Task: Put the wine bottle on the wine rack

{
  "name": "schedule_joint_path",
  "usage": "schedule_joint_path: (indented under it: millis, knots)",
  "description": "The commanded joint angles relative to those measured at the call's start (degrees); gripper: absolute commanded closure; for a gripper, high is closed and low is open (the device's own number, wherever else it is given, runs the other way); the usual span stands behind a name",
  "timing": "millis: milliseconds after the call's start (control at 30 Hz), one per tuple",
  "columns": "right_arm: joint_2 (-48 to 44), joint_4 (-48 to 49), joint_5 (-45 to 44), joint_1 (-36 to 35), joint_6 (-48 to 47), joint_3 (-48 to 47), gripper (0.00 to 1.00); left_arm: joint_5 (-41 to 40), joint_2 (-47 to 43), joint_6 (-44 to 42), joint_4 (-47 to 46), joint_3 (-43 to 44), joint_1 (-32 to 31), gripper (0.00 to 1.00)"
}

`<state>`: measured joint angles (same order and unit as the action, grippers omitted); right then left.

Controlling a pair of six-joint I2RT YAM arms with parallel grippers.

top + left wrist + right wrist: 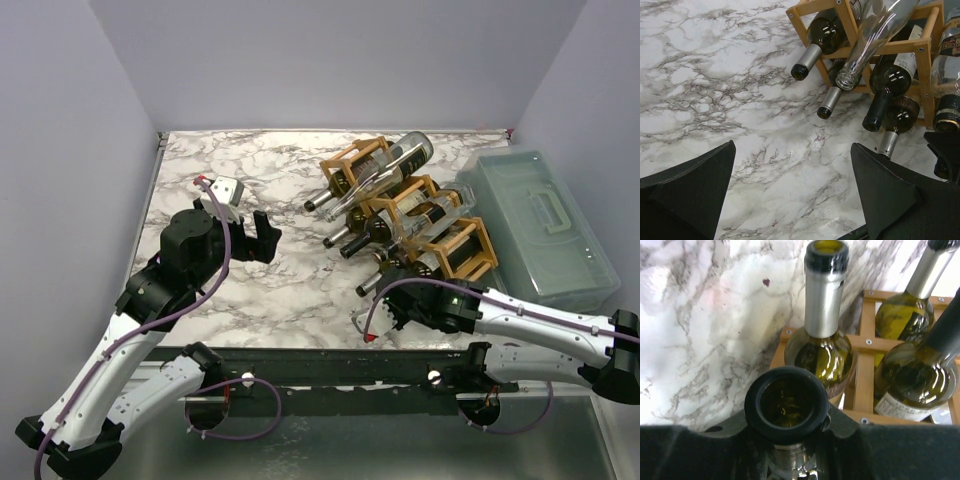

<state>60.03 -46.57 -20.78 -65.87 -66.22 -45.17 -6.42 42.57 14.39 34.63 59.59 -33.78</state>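
Note:
The light wooden wine rack (470,250) stands at the table's right middle and holds several dark bottles, necks pointing to the near left. It also shows in the left wrist view (920,47) and the right wrist view (866,347). My right gripper (400,290) is at the rack's near end, shut on the neck of a dark wine bottle (787,402) whose black-rimmed mouth faces the camera. Its body reaches toward the rack's nearest cell (432,262). My left gripper (262,238) is open and empty above bare marble (792,145), left of the rack.
A clear empty bottle (400,165) lies slanted on top of the rack. A translucent grey-green lidded box (545,230) stands right of the rack against the right wall. A silver-necked bottle (824,300) lies in the cell just beyond my right gripper.

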Motion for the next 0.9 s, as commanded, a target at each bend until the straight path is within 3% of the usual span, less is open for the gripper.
schedule_joint_path:
  millis: [0,67,133,200,233,267,300,733,867]
  knots:
    - [-2.2,7.32,2.04,3.23,-11.59,3.17,0.99,2.17,-0.93,0.63,-1.44,-0.62,-0.14,0.01]
    - [-2.95,7.65,1.91,3.87,-11.2,4.29,0.92,2.45,-1.22,0.89,-1.42,-0.79,-0.15,0.01]
    - [-3.33,7.59,2.89,3.88,-9.99,4.01,0.61,2.53,-1.51,1.07,-1.42,-0.96,-0.15,0.01]
    - [-3.1,7.37,4.72,3.86,-8.97,2.87,0.47,2.54,-1.74,1.17,-1.42,-1.19,-0.15,0.01]
    - [-2.85,7.16,5.74,3.87,-8.54,2.27,0.34,2.51,-1.73,1.25,-1.42,-1.24,-0.14,0.01]
    - [-2.41,6.67,7.09,3.86,-8.09,1.53,0.04,2.55,-1.7,1.3,-1.48,-1.15,-0.15,0.01]
    - [-1.9,5.94,8.65,3.89,-7.95,0.59,0.0,2.56,-1.61,1.37,-1.42,-1.06,-0.15,0.01]
    - [-6.62,-1.75,31.87,2.76,2.48,-10.66,0.0,1.67,-2.15,2.83,-0.09,0.6,-0.15,0.01]
    - [-11.09,3.09,35.53,2.75,10.79,-14.38,0.0,1.52,-1.8,2.69,-0.12,2.4,-0.14,0.01]
